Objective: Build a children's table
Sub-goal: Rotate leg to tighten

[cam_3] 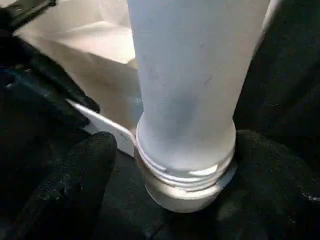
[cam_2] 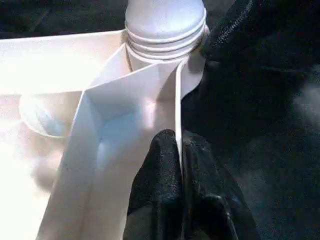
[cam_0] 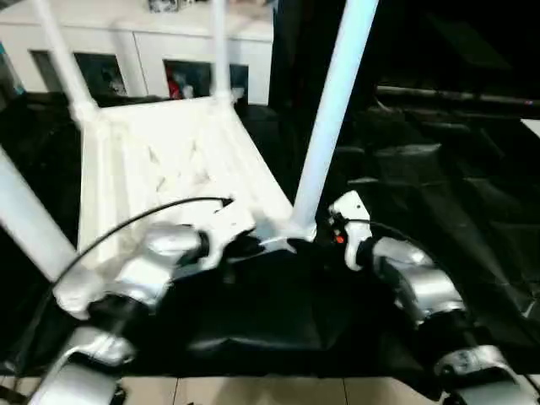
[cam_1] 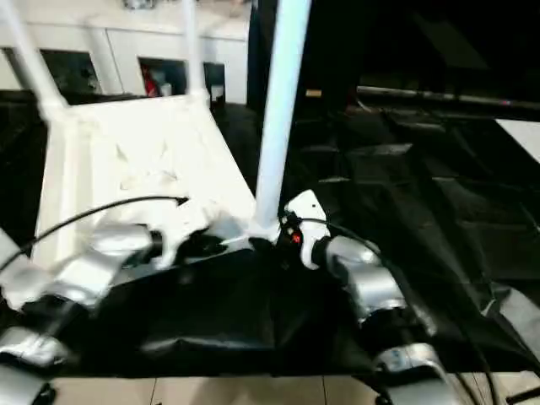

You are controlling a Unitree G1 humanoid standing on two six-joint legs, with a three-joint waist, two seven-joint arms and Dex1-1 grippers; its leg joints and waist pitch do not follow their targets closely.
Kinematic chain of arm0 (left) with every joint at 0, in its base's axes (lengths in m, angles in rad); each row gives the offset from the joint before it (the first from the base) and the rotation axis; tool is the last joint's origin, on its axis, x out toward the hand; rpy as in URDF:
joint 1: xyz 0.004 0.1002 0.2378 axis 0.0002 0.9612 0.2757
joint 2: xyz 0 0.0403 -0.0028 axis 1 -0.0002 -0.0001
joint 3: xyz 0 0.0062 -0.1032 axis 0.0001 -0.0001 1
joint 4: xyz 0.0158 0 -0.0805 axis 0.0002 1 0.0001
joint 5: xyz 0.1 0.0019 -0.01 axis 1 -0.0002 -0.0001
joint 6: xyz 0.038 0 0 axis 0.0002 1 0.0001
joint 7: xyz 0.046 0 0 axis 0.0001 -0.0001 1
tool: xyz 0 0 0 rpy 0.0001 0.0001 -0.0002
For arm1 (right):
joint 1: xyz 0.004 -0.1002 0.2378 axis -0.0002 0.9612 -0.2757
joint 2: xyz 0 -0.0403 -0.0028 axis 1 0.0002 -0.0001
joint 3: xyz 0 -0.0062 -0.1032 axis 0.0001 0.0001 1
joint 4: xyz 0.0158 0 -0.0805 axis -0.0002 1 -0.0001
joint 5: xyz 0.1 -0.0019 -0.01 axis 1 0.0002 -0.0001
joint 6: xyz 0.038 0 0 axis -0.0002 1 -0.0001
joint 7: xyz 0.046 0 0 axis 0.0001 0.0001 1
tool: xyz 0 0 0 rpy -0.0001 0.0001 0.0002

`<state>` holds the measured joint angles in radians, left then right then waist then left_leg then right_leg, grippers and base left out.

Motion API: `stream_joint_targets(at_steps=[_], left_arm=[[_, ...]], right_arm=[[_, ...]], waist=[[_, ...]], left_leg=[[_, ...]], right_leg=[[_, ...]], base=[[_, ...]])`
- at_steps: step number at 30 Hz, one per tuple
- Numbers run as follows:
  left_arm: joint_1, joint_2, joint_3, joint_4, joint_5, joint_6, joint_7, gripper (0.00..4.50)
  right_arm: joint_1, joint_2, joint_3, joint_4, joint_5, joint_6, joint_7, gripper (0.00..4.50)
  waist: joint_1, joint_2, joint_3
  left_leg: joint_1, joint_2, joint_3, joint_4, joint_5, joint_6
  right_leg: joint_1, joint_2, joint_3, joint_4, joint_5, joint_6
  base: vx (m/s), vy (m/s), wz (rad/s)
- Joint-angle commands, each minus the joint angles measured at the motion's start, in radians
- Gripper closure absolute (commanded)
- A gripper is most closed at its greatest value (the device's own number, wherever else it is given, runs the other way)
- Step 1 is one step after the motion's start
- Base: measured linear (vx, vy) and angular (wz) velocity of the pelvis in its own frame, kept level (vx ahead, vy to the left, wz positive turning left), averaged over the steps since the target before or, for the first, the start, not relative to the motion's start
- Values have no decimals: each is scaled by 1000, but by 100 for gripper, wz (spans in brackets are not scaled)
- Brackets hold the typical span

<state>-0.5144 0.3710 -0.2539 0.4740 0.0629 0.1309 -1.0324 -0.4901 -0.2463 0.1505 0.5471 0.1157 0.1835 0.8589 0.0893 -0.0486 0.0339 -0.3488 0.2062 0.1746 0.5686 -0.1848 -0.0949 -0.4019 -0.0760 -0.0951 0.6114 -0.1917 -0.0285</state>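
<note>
- Children's table [cam_0: 169, 160]: all-white plastic, laid upside down on the black-covered work table [cam_0: 439, 194], seen in the centre-left of the head views. The ribbed underside faces up, with crossing ribs between raised side walls.
- Legs: four long, tapered, round, standing up from the corner sockets. The near-right leg [cam_0: 333, 110] rises toward the upper centre of the frame; two far legs [cam_0: 63, 59] [cam_0: 219, 51] stand at the upper left; one near leg [cam_0: 25, 219] crosses the left edge.
- Near-right leg base [cam_3: 185, 175]: ringed with ridges like a thread, seated at the rounded corner socket [cam_2: 165, 25].
- Left gripper [cam_2: 179, 165]: closed tight on the thin upright edge of the tabletop's wall, just short of that corner; one black finger lies on each side of the edge.
- Right gripper [cam_3: 175, 160]: spread wide around the near-right leg's base, a finger [cam_3: 85, 170] on either side, gaps visible; nothing is clasped.
- White cabinet [cam_0: 143, 51]: glass-doored, set along the upper left behind the work table.
</note>
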Motion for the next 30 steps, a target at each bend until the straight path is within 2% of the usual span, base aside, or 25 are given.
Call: stream_joint_targets(at_steps=[1,3,4,5,9,13,14,20,25,29,30], left_arm=[[32,-2,-2,-33,-82,-31,-79,450],[42,13,0,-48,-96,-25,-107,450],[49,19,1,-58,-101,-20,-117,450],[55,25,2,-68,-107,-13,-126,450],[68,35,8,-88,-109,2,-140,450],[73,40,9,-95,-111,9,-144,450],[73,40,9,-95,-111,9,-144,450],[75,44,11,-101,-111,16,-148,450],[72,42,9,-98,-110,19,-147,450],[37,-7,14,-32,-57,16,-23,450],[11,-44,13,15,-31,13,48,450]], right_arm=[[-7,-19,21,-35,-2,-15,62,49],[-9,-29,29,-37,-3,-22,87,49],[-6,-35,33,-44,3,-17,96,49],[-5,-40,41,-48,3,-18,106,49],[-1,-36,45,-48,8,-29,131,49],[3,-33,51,-50,8,-27,149,86],[3,-33,51,-50,8,-27,149,106],[7,-35,55,-45,8,-31,153,155],[11,-28,45,-35,6,-33,139,174],[6,23,7,32,-13,-50,-13,178],[5,60,-11,69,-31,-52,-120,180]], waist=[[3,-10,-49],[3,-8,-49],[4,-13,-49],[5,-10,-49],[5,-14,-46],[5,-13,-46],[5,-13,-47],[4,-11,-48],[4,-10,-49],[1,-12,-47],[2,-14,-46]], left_leg=[[-4,29,-2,-57,-140,64],[-3,30,-2,-57,-129,65],[-3,31,-1,-56,-122,68],[-4,32,-3,-57,-116,68],[-4,29,-1,-58,-129,64],[-3,30,-2,-58,-136,56],[-3,30,-2,-57,-131,57],[-3,29,-1,-56,-116,60],[-2,29,-2,-55,-121,56],[-2,28,-1,-57,-129,48],[-1,27,-2,-57,-142,38]], right_leg=[[55,-74,59,-74,-214,-147],[54,-73,60,-71,-193,-155],[53,-72,60,-68,-173,-160],[56,-74,60,-65,-163,-164],[55,-74,60,-71,-201,-156],[54,-74,60,-73,-228,-142],[54,-73,60,-71,-215,-145],[57,-72,60,-67,-172,-160],[57,-72,60,-67,-171,-161],[54,-72,61,-70,-196,-159],[55,-74,60,-75,-235,-149]], base=[[0,0,0],[0,0,0],[0,0,0],[0,0,0],[0,0,0],[0,0,0],[0,0,0],[0,0,0],[0,0,0],[0,0,0],[0,0,0]])
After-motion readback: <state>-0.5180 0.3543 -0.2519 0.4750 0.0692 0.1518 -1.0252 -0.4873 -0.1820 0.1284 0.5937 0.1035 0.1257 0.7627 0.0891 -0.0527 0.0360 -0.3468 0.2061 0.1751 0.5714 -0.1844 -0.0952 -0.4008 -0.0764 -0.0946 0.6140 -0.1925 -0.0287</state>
